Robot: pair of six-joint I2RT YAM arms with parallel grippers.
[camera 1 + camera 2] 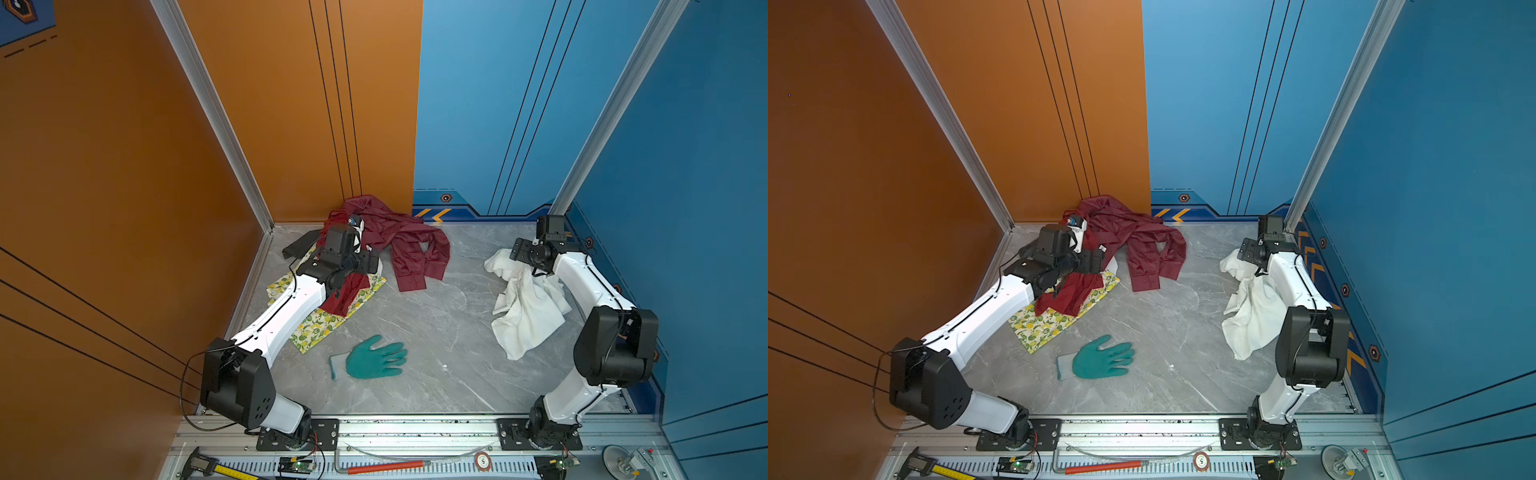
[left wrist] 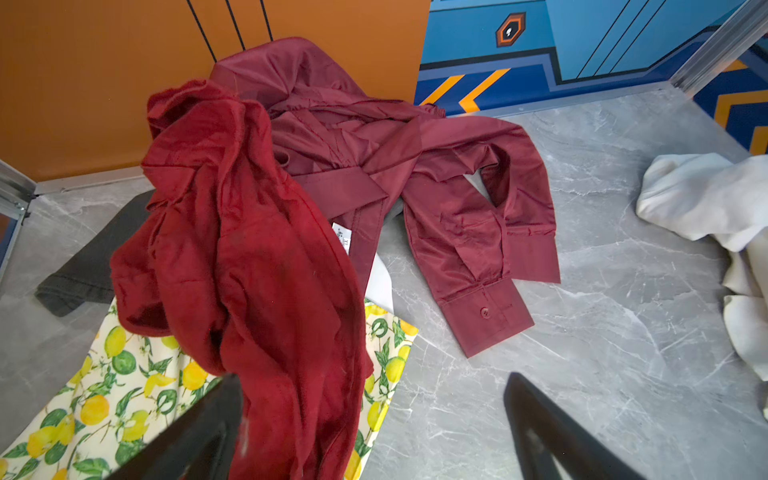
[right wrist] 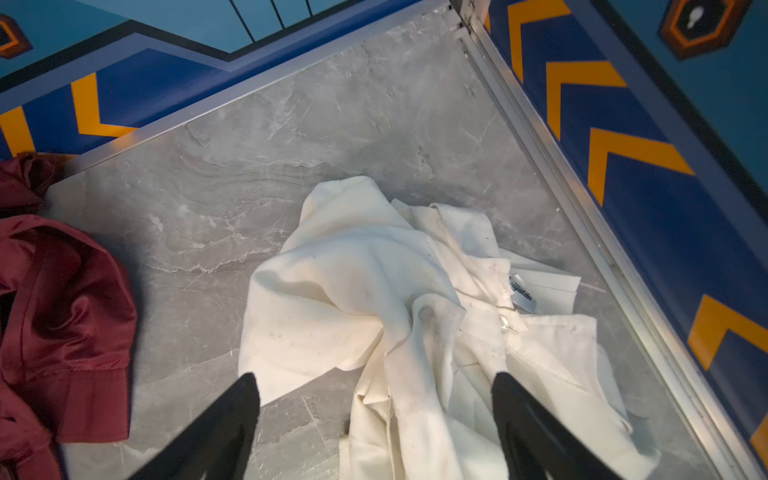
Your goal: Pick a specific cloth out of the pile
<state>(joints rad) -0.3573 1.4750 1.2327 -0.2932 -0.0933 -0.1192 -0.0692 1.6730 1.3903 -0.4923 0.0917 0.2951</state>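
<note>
Lying crumpled on the grey marbled tabletop [image 1: 436,332], the cloth [image 1: 528,307] is creamy white, soft and creased. Right gripper [image 3: 374,375] is just over it, jaws spread wide, gripping nothing. Well apart from the cloth sits the pile [image 1: 411,249], with its glossy maroon shirt [image 2: 457,187] and fuzzy red cloth [image 2: 249,257]. There too is the left gripper [image 2: 374,377], jaws parted wide.

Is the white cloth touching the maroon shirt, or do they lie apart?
Apart. In both top views a wide strip of bare grey table lies between the white cloth and the maroon shirt.
</note>
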